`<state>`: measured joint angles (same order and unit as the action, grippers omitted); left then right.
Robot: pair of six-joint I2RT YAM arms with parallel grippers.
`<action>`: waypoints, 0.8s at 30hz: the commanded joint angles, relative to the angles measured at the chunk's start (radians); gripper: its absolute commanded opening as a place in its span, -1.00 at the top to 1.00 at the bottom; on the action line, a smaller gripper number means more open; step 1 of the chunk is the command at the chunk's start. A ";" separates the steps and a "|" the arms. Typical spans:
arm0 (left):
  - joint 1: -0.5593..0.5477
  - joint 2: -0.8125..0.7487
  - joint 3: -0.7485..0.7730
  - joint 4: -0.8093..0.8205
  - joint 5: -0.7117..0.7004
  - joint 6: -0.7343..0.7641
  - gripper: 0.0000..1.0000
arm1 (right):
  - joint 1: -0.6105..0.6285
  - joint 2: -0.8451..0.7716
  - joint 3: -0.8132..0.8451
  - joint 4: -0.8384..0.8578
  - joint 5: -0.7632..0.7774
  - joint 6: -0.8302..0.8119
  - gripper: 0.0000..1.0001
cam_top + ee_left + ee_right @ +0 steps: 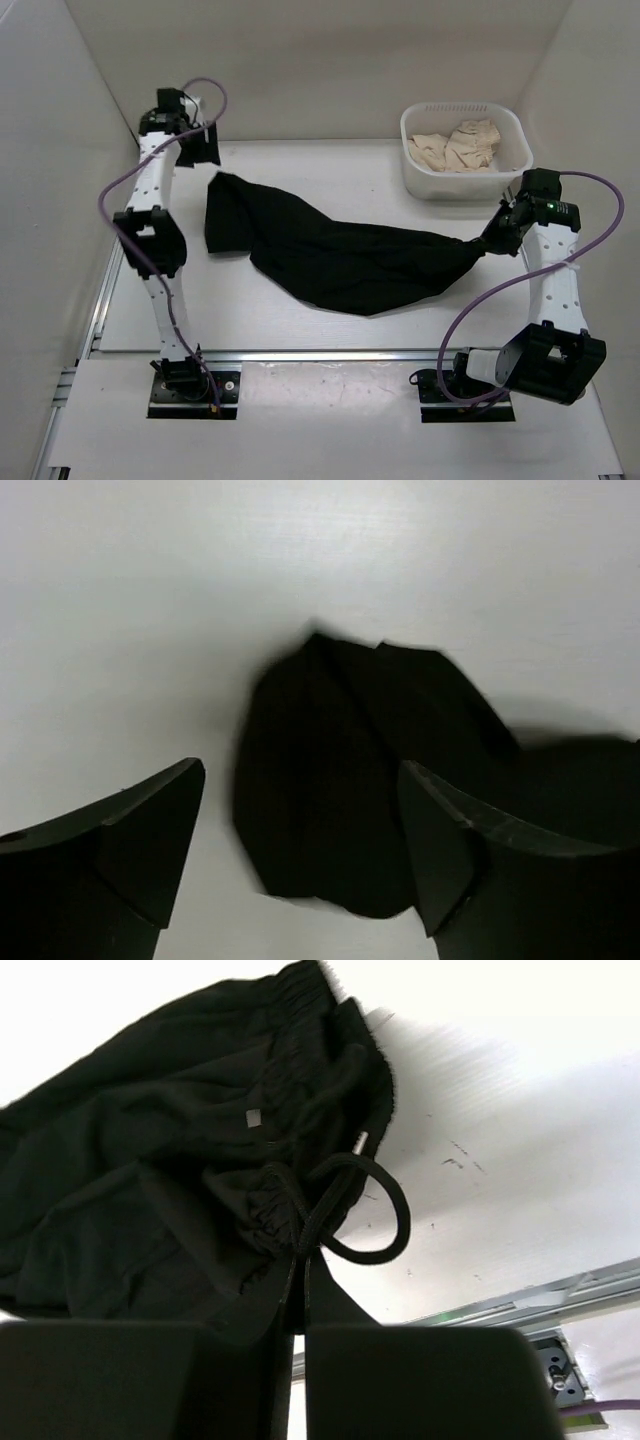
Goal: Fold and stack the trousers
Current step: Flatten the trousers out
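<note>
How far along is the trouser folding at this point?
No neat fold shows yet: the trousers lie stretched out and rumpled across the table. In hand: the right claw is shut on the waistband end, while the left claw hangs open above the leg ends. Left: the folds, then stacking.

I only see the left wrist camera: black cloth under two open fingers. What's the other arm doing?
Observer: The right gripper is shut on the trousers at the waistband end, right by the drawstring.
Operator: Are they folded yet?
Observer: No. They lie in one long crumpled strip across the table, from near the left gripper over to the right one.
Operator: Is anything else on there?
Observer: Yes, a white basket at the far right corner, with beige cloth inside.
</note>
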<state>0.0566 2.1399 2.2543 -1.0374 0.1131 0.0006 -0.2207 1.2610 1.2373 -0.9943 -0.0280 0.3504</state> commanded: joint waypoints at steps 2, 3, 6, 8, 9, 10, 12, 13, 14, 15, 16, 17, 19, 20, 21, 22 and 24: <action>-0.018 0.069 0.067 -0.119 -0.023 -0.001 -0.94 | -0.003 0.025 0.063 0.022 -0.058 -0.019 1.00; -0.027 0.031 -0.032 -0.102 -0.023 -0.001 -1.00 | -0.003 0.025 0.063 0.022 -0.058 -0.019 1.00; -0.049 -0.200 -0.354 0.021 0.000 -0.001 -1.00 | -0.003 0.025 0.054 0.022 -0.058 -0.019 1.00; -0.087 -0.317 -0.502 0.056 0.017 -0.001 -1.00 | -0.003 0.025 0.031 0.022 -0.069 -0.019 1.00; -0.131 -0.410 -0.568 0.056 0.037 -0.001 -1.00 | -0.003 0.025 0.022 0.034 -0.069 -0.019 1.00; -0.155 -0.449 -0.684 0.056 0.080 -0.001 -0.98 | -0.003 0.025 0.007 0.034 -0.069 -0.010 1.00; -0.202 -0.503 -0.789 0.042 0.092 -0.001 -0.87 | -0.003 0.025 -0.005 0.052 -0.079 -0.001 1.00; -0.246 -0.520 -0.835 0.042 0.092 -0.001 -0.83 | -0.003 0.025 -0.006 0.052 -0.091 -0.001 1.00; -0.264 -0.529 -0.910 0.042 0.102 -0.001 -0.74 | -0.003 0.025 -0.015 0.062 -0.092 0.008 1.00; -0.276 -0.513 -0.936 0.042 0.102 -0.001 -0.74 | -0.003 0.025 -0.015 0.062 -0.092 0.009 1.00; -0.287 -0.496 -0.956 0.042 0.102 -0.001 -0.74 | -0.003 0.025 -0.015 0.062 -0.092 0.009 1.00; -0.299 -0.474 -0.967 0.042 0.102 -0.001 -0.74 | -0.003 0.025 -0.015 0.062 -0.092 0.009 1.00; -0.299 -0.401 -0.977 0.069 0.060 -0.001 -0.74 | -0.003 0.025 -0.015 0.062 -0.092 0.009 1.00; -0.299 -0.375 -0.961 0.083 0.025 -0.001 -0.78 | -0.003 0.025 -0.015 0.050 -0.079 0.009 1.00; -0.299 -0.353 -0.951 0.111 0.013 -0.001 -0.80 | -0.003 0.014 -0.015 0.040 -0.079 -0.001 1.00; -0.299 -0.330 -0.938 0.125 0.001 -0.001 -0.83 | -0.003 0.014 -0.015 0.040 -0.069 -0.001 1.00; -0.299 -0.273 -0.892 0.146 -0.009 -0.001 -0.91 | -0.003 0.003 -0.015 0.030 -0.059 -0.001 1.00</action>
<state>-0.2493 1.8748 1.3155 -0.9470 0.1482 -0.0002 -0.2207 1.2892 1.2266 -0.9627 -0.0956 0.3584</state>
